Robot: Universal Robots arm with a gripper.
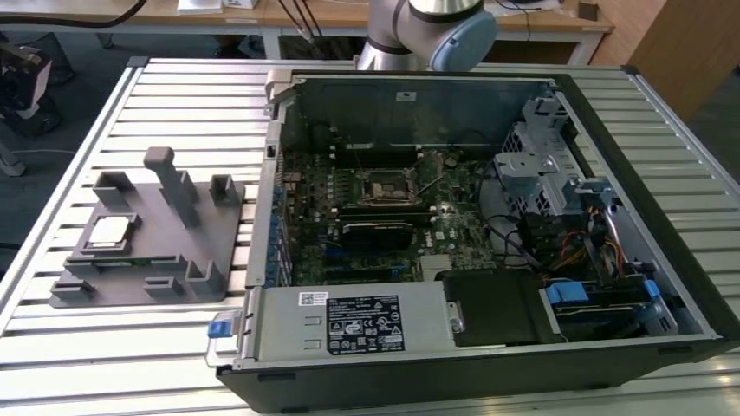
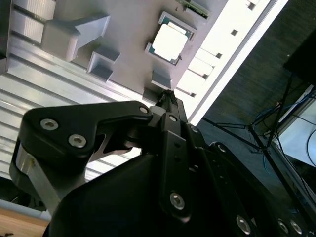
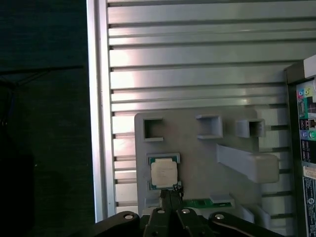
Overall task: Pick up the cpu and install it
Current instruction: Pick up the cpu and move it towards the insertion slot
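My black gripper point(image 3: 170, 194) hung closed, empty, high above the pale silver square cpu point(image 3: 163, 173), at nine o'clock from the open black computer case point(image 1: 463, 104) in the exterior view.

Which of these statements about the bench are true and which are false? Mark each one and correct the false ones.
1. The cpu lies in the grey tray. True.
2. The cpu is seated in the motherboard socket. False: it is on the tray, outside the computer case.
3. The case lies open, with the motherboard in sight. True.
4. The tray stands on the exterior view's right of the case. False: it stands on the left.
5. The end effector has lifted the cpu. False: in both wrist views the cpu rests in its tray recess.
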